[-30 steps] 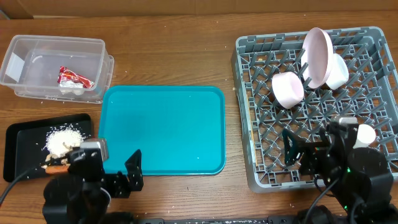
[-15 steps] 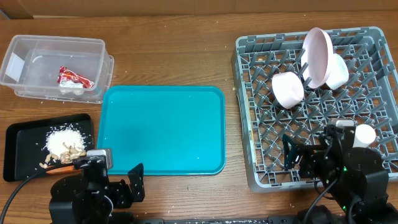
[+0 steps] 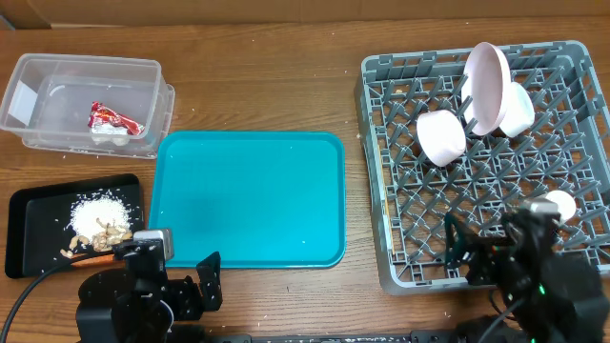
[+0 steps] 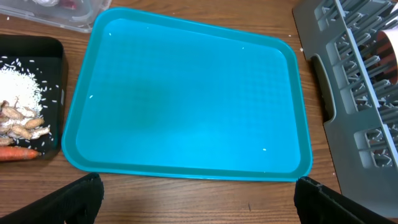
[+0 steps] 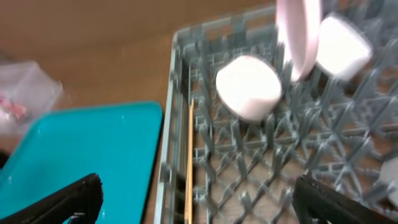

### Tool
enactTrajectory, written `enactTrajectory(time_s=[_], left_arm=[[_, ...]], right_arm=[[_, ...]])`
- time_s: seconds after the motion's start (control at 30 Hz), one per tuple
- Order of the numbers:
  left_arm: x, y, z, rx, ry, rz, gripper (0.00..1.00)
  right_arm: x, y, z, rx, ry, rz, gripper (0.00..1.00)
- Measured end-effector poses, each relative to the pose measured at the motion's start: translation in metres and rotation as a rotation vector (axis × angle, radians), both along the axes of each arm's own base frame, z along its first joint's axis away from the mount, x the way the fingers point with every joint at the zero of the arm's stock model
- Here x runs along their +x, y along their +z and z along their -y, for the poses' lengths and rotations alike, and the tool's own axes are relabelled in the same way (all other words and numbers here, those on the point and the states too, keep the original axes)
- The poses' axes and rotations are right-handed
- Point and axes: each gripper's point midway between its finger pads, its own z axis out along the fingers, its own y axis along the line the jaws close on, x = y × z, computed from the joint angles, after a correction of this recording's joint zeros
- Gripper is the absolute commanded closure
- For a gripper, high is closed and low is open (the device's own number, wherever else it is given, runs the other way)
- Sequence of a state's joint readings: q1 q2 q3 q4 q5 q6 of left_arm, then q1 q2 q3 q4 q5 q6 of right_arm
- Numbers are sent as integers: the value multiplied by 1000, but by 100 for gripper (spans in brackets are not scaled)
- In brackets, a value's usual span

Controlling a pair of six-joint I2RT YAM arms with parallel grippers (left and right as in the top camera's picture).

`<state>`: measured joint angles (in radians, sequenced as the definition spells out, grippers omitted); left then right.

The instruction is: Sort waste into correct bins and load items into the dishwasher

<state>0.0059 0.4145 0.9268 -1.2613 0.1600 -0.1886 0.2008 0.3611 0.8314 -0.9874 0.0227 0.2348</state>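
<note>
Status: left gripper (image 4: pixel 199 202) hangs at near edge of teal tray (image 3: pixel 248 198), right gripper (image 5: pixel 196 204) over dish rack (image 3: pixel 381 143) right of the tray; both spread wide, holding nothing. On black tray (image 3: pixel 27 236) left of it: rice (image 4: pixel 25 93), scraps (image 4: pixel 18 121), carrot (image 4: pixel 15 152). In the rack: plate (image 3: pixel 486 74), bowls (image 3: pixel 440 136), cup (image 3: pixel 558 205), chopsticks (image 5: pixel 189 155). Wrapper (image 3: pixel 116 118) in clear tub (image 3: pixel 86 61) far-left (looks sorted). Retract straight up, clear of the rack.

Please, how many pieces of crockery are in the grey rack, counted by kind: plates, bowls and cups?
Plate: 1
Bowls: 2
Cup: 1
Total in the grey rack: 4
</note>
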Motion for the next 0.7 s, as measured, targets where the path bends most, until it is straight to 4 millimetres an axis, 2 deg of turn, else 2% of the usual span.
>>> enactTrajectory(time_s=[0.1,0.23,0.37,0.5,0.7], left_arm=[[0,0,0,0,0,-2,0],[0,-1,0,0,0,-3,0],[0,-1,0,0,0,-4,0],[0,-2,0,0,0,-5,0],[0,-2,0,0,1,-5,0]], right_arm=[[-1,2,9,18,-46,109,0],[6,-10,14,34,-80,221,0],[19,-18,15,42,-86,336,0],[35,-17,13,39,-83,444,0],[54,-29,11,19,-78,559,0]])
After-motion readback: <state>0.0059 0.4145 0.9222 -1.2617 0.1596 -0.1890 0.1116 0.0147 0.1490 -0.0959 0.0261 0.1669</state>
